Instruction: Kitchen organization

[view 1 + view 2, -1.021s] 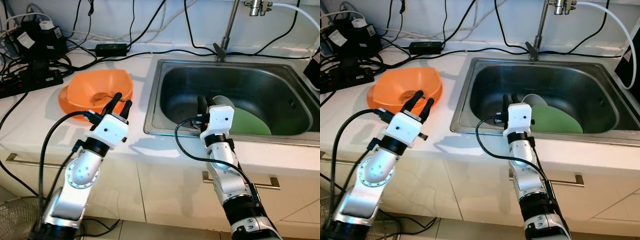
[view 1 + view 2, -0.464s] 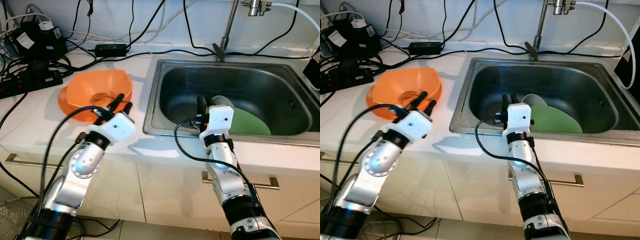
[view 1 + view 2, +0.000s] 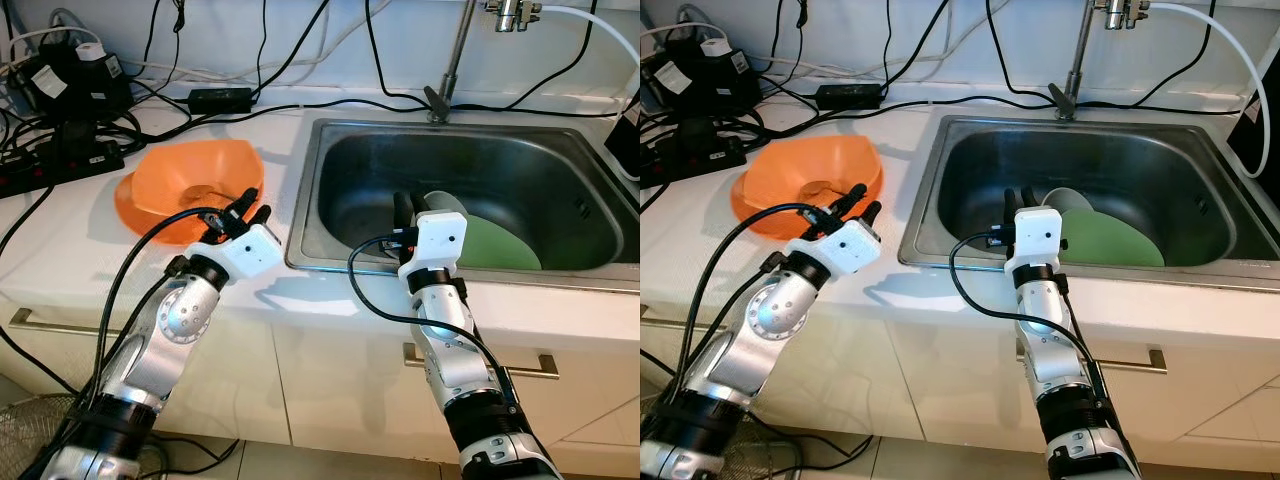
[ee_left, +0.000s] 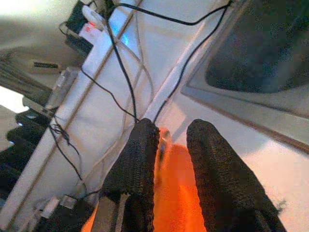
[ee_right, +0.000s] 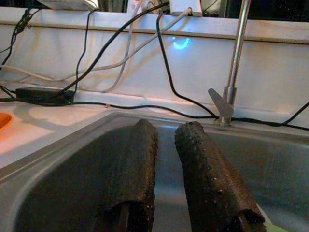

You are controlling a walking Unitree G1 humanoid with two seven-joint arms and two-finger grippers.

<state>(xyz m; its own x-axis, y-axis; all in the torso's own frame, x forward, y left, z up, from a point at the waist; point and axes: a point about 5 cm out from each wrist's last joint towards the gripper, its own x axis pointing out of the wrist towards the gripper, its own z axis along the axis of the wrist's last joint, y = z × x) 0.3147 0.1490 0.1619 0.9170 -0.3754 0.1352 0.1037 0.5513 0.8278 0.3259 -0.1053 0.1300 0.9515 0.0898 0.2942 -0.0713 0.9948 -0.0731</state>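
Orange bowl (image 3: 190,190) is sitting on the white worktop (image 3: 60,240), directly ahead of your left claw (image 3: 250,204); the fingers are hovering at its near rim, a narrow gap between them, gripping nothing. Your right claw (image 3: 410,205) is hanging over the sink's (image 3: 330,150) front edge, fingers slightly apart and empty. Just to the right of it, a green plate (image 3: 500,245) and a pale cup (image 3: 445,201) are lying in the basin. Tap (image 3: 450,70) is standing further ahead.
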